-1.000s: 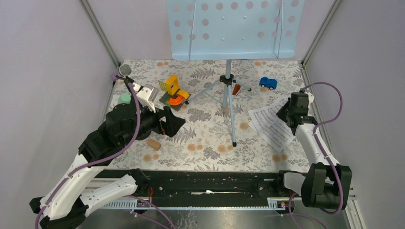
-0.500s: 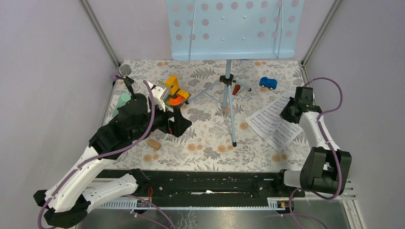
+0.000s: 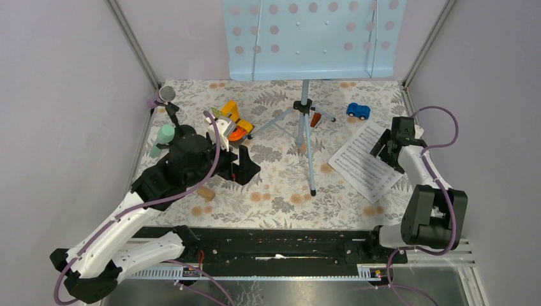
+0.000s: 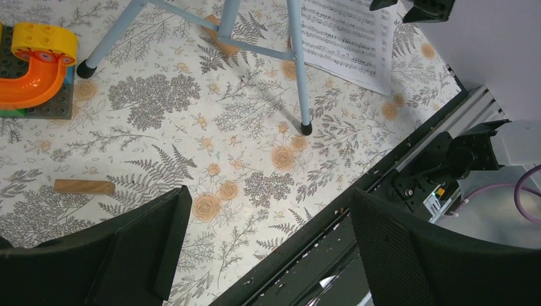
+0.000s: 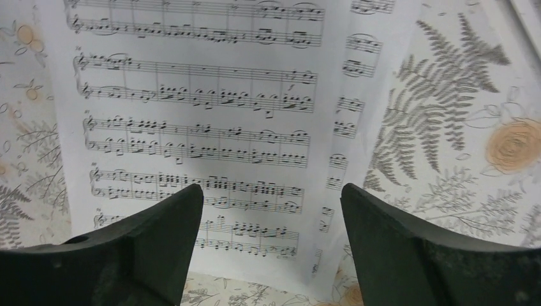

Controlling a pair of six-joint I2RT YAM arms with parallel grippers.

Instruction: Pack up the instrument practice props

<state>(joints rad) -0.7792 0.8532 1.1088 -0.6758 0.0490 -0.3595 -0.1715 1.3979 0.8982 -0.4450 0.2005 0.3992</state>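
left gripper (image 4: 268, 210): jaws are seen spread wide, with nothing between them. it is held over the floral tabletop (image 3: 274, 185), left of centre, just in front of a toy of orange and yellow bricks (image 3: 233, 124). a small wooden block (image 4: 84, 186) is seen lying on the tabletop below the left jaw, apart from it.

right gripper (image 5: 271, 197): jaws are seen well apart and gripping nothing. it is held above the sheet music (image 5: 191, 95), whose printed staves show in the gap between the jaws. whether the jaw tips touch the paper cannot be told.

sheet music: two overlapping white pages are found flat on the right side of the tabletop, near the right wall, with the right gripper at their right edge in the top view.

music stand (image 3: 312, 38): the pale blue perforated rack is seen upright at the rear centre, carried on tripod legs (image 3: 305, 127) that are spread on the tabletop. one leg foot is near the left edge of the pages.

microphones: a mint-green microphone (image 3: 164, 137) is seen at the left edge, beside the left arm. a purple microphone (image 3: 163, 95) is seen at the rear left corner above a thin black holder (image 3: 172, 113). the holder's base is hidden.

a blue toy car (image 3: 358, 111) is noted at the rear right, apart from the pages.
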